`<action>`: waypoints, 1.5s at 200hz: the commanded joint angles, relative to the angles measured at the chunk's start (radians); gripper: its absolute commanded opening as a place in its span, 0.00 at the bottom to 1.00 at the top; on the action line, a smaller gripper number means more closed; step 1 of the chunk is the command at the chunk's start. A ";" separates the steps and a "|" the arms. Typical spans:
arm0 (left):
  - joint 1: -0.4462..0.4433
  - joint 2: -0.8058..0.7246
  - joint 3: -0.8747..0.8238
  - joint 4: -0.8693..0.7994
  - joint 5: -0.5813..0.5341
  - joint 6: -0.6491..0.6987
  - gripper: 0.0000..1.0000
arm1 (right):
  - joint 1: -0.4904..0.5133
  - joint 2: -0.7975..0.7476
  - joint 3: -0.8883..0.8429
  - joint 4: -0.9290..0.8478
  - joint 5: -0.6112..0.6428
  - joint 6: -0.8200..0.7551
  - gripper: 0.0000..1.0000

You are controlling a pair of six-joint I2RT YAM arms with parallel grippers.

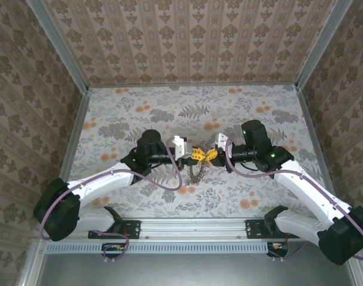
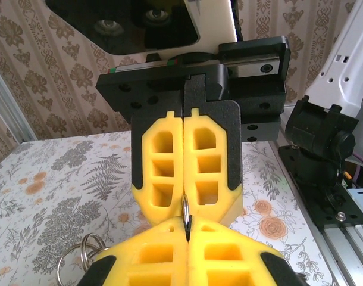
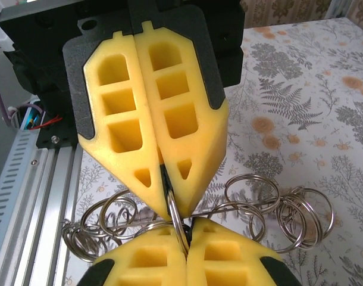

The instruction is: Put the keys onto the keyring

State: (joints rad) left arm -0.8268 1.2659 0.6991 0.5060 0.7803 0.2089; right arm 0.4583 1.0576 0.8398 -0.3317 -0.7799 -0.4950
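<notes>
The 2 grippers are meeting tip to tip over the middle of the table (image 1: 140, 107). The left gripper (image 1: 197, 155) is reaching in from one side and the right gripper (image 1: 209, 155) is reaching in from the other. Both are pressing their yellow fingers (image 3: 119, 119) tight together, and each is pinching the thin edge of a silver keyring (image 3: 177, 219). It looks like 1 ring shared by both, though the metal is too thin there to be sure.

They are probably holding it from 2 sides so it is not flopping or twisting. That way one side can also pull the coil open a little. A bunch of other rings (image 3: 288, 214) is hanging from it, linked like a chain and spreading out low over the flowery table.

The job is looking only partly done. The next move is calling for a slow, gentle pull, because a hard tug could make the ring slip out of the soft tips.
</notes>
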 commanded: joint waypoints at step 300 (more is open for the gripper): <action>-0.032 0.047 0.192 -0.408 -0.038 0.107 0.00 | 0.086 0.035 0.135 -0.224 0.186 -0.187 0.00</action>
State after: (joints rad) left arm -0.8513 1.3117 0.8597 0.0971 0.7158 0.2928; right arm 0.5274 1.1080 0.9501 -0.5838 -0.5537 -0.6640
